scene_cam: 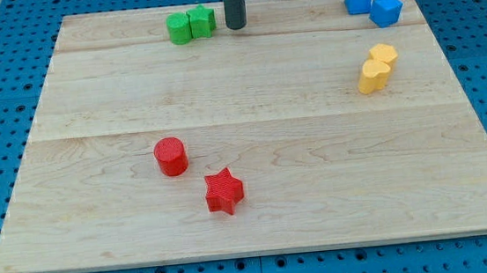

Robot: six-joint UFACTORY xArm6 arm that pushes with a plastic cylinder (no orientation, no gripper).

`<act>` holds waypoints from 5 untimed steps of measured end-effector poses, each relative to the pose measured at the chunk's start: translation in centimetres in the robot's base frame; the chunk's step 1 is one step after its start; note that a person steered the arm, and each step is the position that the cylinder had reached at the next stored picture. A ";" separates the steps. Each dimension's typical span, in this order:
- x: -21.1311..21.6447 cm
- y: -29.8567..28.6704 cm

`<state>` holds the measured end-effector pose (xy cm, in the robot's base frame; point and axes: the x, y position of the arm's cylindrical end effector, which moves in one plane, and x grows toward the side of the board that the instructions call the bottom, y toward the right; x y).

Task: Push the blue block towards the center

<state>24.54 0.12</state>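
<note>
The two blue blocks (373,5) sit touching at the desk's (258,206) top right corner. My tip (236,27) is far to their left, just beside the green blocks (190,24). It is a plain rod with no end effector, so it holds nothing.

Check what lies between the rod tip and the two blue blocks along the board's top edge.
Nothing: in the camera view only bare wooden board separates my tip from the blue blocks. The green blocks sit on the tip's other side.
</note>
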 end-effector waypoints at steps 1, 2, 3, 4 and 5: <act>0.0 0.0; 0.3 -0.4; 7.1 4.4; 18.5 13.5; 21.4 25.7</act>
<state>45.96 25.86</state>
